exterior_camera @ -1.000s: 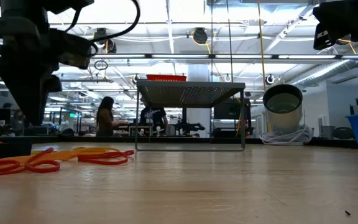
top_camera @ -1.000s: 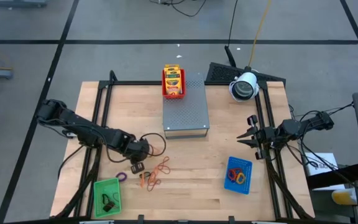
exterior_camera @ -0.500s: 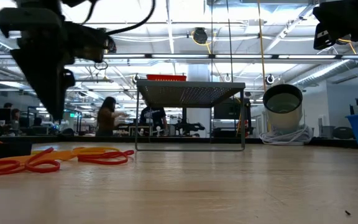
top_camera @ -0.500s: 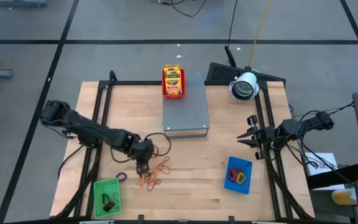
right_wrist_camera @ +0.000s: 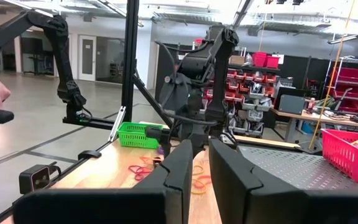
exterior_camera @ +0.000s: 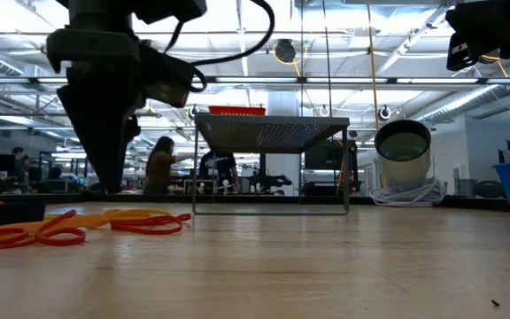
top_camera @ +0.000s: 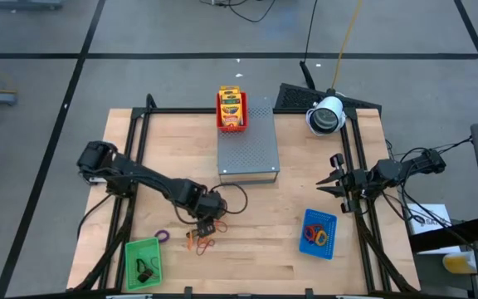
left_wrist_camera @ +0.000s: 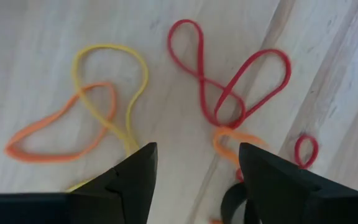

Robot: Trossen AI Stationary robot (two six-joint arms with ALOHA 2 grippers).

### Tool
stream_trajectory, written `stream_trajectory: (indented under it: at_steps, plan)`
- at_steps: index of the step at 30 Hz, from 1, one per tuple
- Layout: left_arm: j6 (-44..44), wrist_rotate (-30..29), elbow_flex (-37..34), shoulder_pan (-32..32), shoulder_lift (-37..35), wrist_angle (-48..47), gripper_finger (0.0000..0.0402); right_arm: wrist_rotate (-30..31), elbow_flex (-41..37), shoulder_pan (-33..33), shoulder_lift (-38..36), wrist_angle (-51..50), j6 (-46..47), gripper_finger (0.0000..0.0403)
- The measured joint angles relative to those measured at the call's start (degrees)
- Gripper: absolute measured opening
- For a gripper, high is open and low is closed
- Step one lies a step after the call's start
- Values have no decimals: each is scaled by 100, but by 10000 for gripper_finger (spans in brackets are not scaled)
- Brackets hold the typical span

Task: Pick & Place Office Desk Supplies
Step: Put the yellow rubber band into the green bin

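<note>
Hovering over the bands (left_wrist_camera: pixel 229 93), the left hand (left_wrist_camera: pixel 194 180) hangs fingers apart, loops directly below; right hand (top_camera: pixel 332 184), nearly together, waits far off.

From my seat I see a grey floor (top_camera: pixel 40 33) crossed by dark tape lines around the pale wooden table (top_camera: pixel 256 241). Across the table, ceiling lights (exterior_camera: pixel 237 27) glare upper centre; shelving with red bins (right_wrist_camera: pixel 263 62) stands at upper right.
</note>
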Motion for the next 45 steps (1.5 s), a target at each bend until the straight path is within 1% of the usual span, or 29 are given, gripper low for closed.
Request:
stream_trajectory:
  at_steps: [2,5,8,14,31,45]
  plan:
    - [-54,86,2,37,47,106,237,0,0,0,0,-1,0,45]
    - [-76,42,4,100,40,160,237,1,0,0,0,-2,-1,45]
    - [-82,-82,2,182,-5,18,237,-1,0,0,0,-2,-1,45]
    - [-172,-73,2,285,-11,-231,237,1,0,-1,0,-2,0,45]
    - [-216,-69,-107,370,-10,-219,237,1,0,-1,-1,-1,-1,45]
    - [-595,18,-408,375,-19,111,237,0,0,-1,0,-2,-1,45]
